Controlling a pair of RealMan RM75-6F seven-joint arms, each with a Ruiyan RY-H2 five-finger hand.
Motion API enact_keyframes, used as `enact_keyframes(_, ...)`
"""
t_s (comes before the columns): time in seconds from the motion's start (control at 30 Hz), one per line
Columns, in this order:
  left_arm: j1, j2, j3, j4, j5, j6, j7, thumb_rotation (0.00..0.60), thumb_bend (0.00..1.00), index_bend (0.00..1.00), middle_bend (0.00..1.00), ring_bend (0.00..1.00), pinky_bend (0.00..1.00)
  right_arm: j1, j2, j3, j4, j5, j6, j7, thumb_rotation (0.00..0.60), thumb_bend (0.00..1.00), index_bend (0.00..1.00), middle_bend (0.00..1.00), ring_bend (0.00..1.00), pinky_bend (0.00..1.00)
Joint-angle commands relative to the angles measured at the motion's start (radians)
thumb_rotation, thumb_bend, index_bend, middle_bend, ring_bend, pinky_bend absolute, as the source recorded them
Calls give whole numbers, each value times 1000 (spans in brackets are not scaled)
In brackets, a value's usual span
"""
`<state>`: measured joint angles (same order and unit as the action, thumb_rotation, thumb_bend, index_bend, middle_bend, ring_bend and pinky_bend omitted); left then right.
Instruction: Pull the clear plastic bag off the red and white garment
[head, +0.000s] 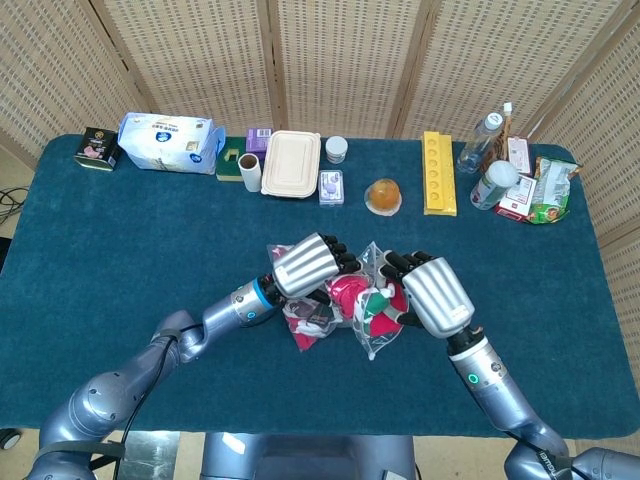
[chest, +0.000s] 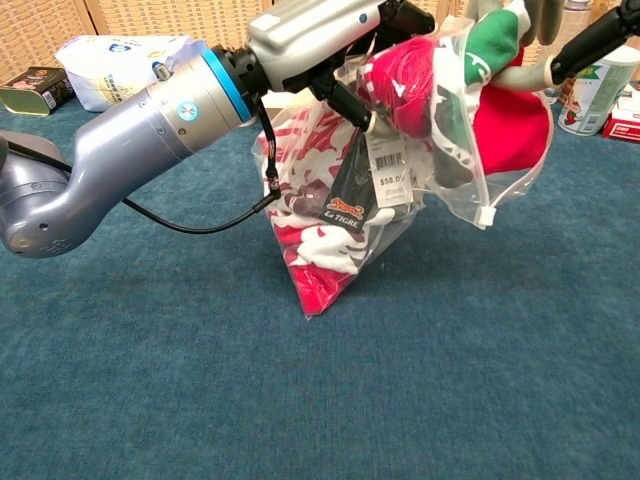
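The clear plastic bag (chest: 452, 165) hangs above the blue table between both hands, and its low corner just reaches the cloth. Inside it sits the red and white garment (chest: 318, 252) with a black hang tag and a white price tag (chest: 386, 178). My left hand (chest: 318, 30) grips the bag's upper left part from the side. My right hand (head: 437, 295) holds the red and green end of the garment (chest: 510, 125) at the bag's zip mouth, and only its dark and pale grey fingers (chest: 590, 40) show in the chest view. From the head view, the bundle (head: 345, 300) lies between my left hand (head: 305, 265) and my right hand.
Along the table's far edge stand a tissue pack (head: 168, 141), a beige lunch box (head: 291, 163), an orange fruit in wrap (head: 383, 195), a yellow tray (head: 438, 172), bottles (head: 480, 142) and snack packets (head: 545, 190). Blue cloth (head: 120, 260) covers the table.
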<state>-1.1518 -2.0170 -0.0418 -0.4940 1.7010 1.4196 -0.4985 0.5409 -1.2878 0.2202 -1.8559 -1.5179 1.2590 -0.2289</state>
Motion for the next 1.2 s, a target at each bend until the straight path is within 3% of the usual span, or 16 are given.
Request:
enact_keyframes(0.03,-1,0,2,-3,1,-2,2,600,434,807,697,688,688,-1,-1,3,-2,3,6,5,600,313,575,429,582,540)
enact_keyframes(0.63,-5,21,1,-46,4,-18,33,600,399,808,697,688,671,-18,5,-11,-20,-12,39,58,600,339,645,505,647,567)
enact_keyframes(0.97,-4,24,0,-56,7,-18,37,600,412,807,697,688,669,-10,9,-20,-24,-15,18,68,600,551,566,468,625,558)
enact_keyframes(1.2,-4,35,-3,-67,8,-16,43,600,416,807,697,688,666,-15,15,-21,-30,-9,23,65,600,565,569,468,623,554)
